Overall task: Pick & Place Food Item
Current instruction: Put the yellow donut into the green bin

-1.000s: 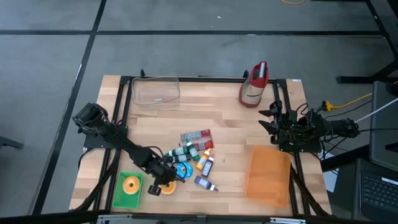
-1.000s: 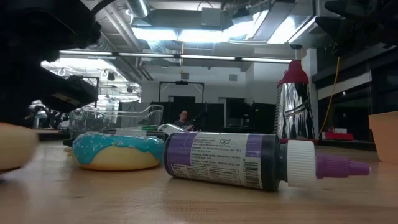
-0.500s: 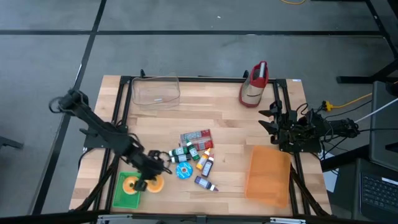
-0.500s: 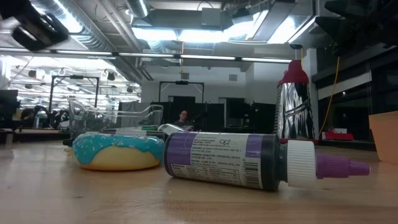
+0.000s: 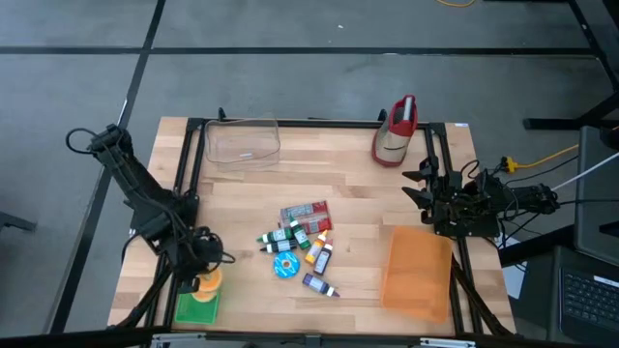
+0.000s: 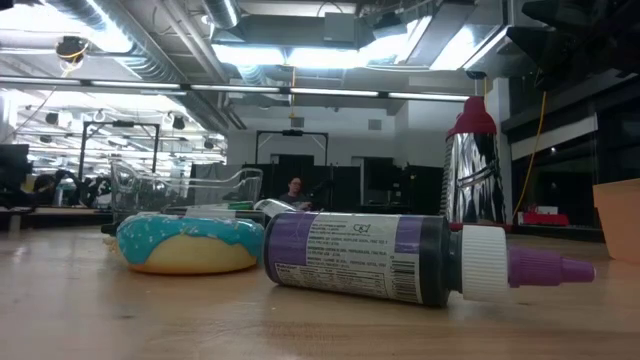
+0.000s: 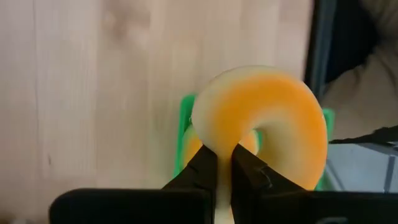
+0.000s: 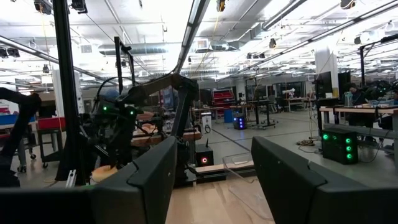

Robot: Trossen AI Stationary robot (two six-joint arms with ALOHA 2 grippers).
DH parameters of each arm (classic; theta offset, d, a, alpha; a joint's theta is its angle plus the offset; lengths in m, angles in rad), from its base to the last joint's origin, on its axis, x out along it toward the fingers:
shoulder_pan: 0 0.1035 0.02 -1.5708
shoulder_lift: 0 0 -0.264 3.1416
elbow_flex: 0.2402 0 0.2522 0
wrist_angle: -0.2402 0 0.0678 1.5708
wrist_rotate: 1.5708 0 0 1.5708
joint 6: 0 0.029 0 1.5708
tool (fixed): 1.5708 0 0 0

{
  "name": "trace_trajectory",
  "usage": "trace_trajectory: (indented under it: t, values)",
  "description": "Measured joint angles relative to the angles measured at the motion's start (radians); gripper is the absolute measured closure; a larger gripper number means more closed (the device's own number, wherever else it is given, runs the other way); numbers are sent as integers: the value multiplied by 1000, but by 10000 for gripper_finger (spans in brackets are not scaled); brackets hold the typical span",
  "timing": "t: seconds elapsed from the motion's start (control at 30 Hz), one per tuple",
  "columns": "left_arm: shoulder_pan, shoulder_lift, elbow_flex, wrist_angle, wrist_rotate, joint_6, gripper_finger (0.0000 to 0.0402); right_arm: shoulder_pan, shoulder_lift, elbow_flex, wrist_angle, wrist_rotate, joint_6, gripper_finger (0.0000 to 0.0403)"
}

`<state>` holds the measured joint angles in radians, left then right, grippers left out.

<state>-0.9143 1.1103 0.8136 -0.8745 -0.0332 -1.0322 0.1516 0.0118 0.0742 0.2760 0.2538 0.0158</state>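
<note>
In the left wrist view an orange-glazed donut (image 7: 261, 124) fills the middle, with my left gripper (image 7: 225, 171) shut on it. From above, that gripper (image 5: 198, 274) and the donut (image 5: 209, 281) hang over the green plate (image 5: 196, 306) at the table's near left corner. Part of a second orange donut (image 7: 189, 148) shows on the plate (image 7: 185, 106) under the held one. My right gripper (image 8: 214, 180) waits open and empty at the table's right edge (image 5: 418, 189). My left gripper pinches the donut's ring (image 7: 224, 146) between its two fingers, one finger (image 7: 249, 165) at the hole and the other (image 7: 204, 165) on the outer rim. The fingers come steeply from above. The donut is lifted clear, above the green plate.
A blue-glazed donut (image 5: 285, 266) and several small bottles (image 5: 308, 242) lie mid-table, a purple bottle (image 6: 400, 260) nearest the front. A clear container (image 5: 242, 143) stands far left, a red and silver grater (image 5: 395, 130) far right, an orange bin (image 5: 418, 271) near right.
My left gripper has risen and gone toward the table's left edge, rolling as it went, still shut on the orange donut. The donut has come up off the table beside the blue donut and now hangs over the green plate.
</note>
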Motion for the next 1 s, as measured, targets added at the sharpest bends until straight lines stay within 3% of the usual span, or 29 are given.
trace_trajectory:
  t: [0.37,0.83,1.0]
  values:
    - [-148,9,-128,187,-83,-200,386,0,0,0,0,0,2,192]
    - [-201,81,-221,348,-69,-284,386,0,0,0,0,0,3,192]
    - [-204,101,-221,352,-69,-292,368,0,0,0,0,0,4,192]
